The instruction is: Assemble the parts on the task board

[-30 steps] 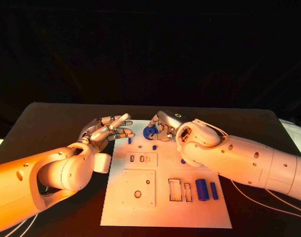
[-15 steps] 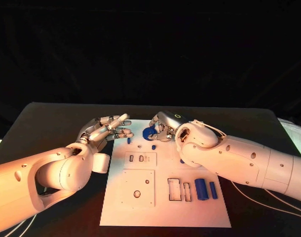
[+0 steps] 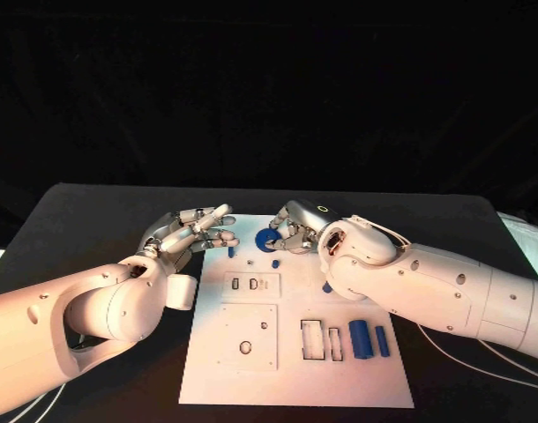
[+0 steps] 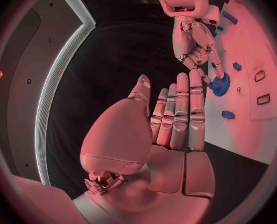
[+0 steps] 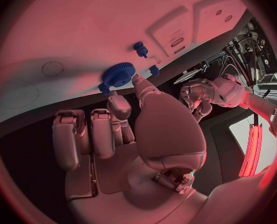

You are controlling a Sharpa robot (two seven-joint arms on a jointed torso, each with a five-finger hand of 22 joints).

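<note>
At the far end of the task board [image 3: 297,370], near its edge, a blue gear [image 3: 269,239] is seen lying flat on the white surface. The right hand [image 3: 297,227] is positioned directly beside it, with a fingertip [image 5: 138,79] touching the gear's toothed rim in the right wrist view; the remaining fingers are curled in, and nothing is gripped, so the hand is read as nearly closed. In the left wrist view the same gear [image 4: 219,85] is seen just under the right hand's fingertips.

The left hand [image 3: 190,234] is held above the black table [image 3: 91,220] just beside the board's left edge, near the far corner. Its fingers [image 4: 182,109] are stretched out straight and close together, the thumb is set slightly apart, and nothing is held, so this hand is open.

Two small blue pegs are found close to the gear: one [image 3: 231,252] by the board's left margin and another [image 3: 275,263] nearer the middle. Nearer the robot, two blue cylinders [image 3: 361,338] are laid side by side on the board's right part, next to two narrow rectangular slots [image 3: 311,338]. A square plate with holes [image 3: 246,336] is seen on the board's left part, and a smaller plate with small slots [image 3: 252,284] lies beyond it.
</note>
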